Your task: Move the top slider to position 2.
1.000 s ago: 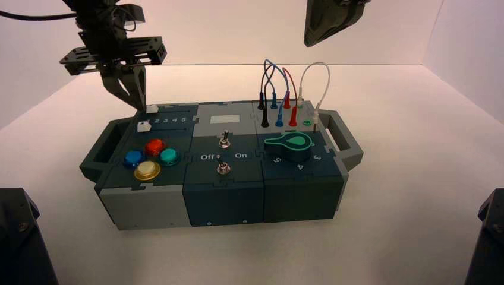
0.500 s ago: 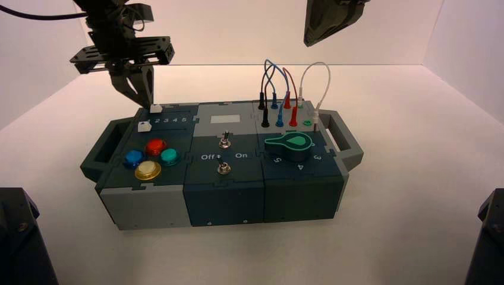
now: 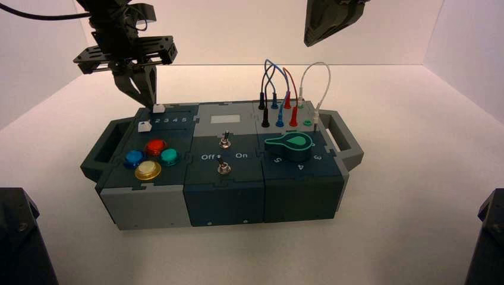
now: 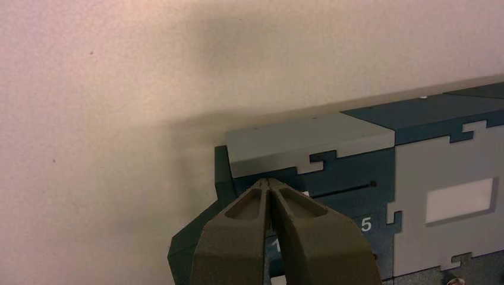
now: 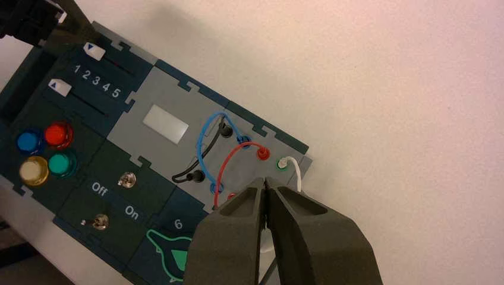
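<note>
The top slider's white knob (image 3: 158, 108) sits on the box's back left track, above the row 2 3 4 5. In the right wrist view the knob (image 5: 95, 50) stands near the low end of the row, about beside the digit 2 (image 5: 86, 75). My left gripper (image 3: 152, 102) is shut, with its tips down at the knob's left side. In the left wrist view the shut tips (image 4: 268, 183) hide most of the knob, and only a white sliver (image 4: 305, 193) shows. My right gripper (image 5: 265, 181) is shut and empty, parked high above the box's back (image 3: 315, 35).
The lower slider's white knob (image 3: 143, 126) sits at its track's left end. Four coloured buttons (image 3: 156, 146), two toggle switches (image 3: 224, 142), a teal knob (image 3: 291, 144) and plugged wires (image 3: 279, 89) fill the rest of the box. Grey handles (image 3: 347, 142) stick out at both ends.
My left gripper has moved a little to the right at the top slider. The white knob has shifted a little to the right along its track. The right arm has not moved.
</note>
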Available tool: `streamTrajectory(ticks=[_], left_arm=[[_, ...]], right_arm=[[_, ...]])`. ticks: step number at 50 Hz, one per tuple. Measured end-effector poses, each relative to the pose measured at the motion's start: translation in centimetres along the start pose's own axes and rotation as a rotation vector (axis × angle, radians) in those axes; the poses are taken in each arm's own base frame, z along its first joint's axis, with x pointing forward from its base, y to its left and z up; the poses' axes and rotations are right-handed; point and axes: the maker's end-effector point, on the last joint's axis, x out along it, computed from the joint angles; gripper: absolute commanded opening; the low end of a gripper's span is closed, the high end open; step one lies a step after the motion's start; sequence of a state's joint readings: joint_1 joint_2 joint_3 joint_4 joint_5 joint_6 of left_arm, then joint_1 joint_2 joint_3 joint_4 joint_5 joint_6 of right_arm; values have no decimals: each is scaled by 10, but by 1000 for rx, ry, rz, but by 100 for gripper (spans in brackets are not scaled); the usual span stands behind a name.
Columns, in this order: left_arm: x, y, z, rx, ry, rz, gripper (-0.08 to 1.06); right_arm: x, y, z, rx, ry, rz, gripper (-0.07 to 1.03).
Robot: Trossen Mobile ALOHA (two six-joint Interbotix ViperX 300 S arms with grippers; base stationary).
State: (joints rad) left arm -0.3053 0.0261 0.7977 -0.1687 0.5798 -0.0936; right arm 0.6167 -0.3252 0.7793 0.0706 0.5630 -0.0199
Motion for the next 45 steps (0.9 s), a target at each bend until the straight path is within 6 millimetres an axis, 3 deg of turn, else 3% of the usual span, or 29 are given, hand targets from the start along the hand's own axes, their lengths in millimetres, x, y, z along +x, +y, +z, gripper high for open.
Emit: streamTrajectory(ticks=[31, 45], left_arm=[[-1, -6, -2, 10, 1, -7, -3], [-19, -10, 2, 19, -42, -20, -3]], right_arm=[[-7, 0, 3, -1, -18, 1, -2], [-7, 0, 3, -1, -21, 1, -2]])
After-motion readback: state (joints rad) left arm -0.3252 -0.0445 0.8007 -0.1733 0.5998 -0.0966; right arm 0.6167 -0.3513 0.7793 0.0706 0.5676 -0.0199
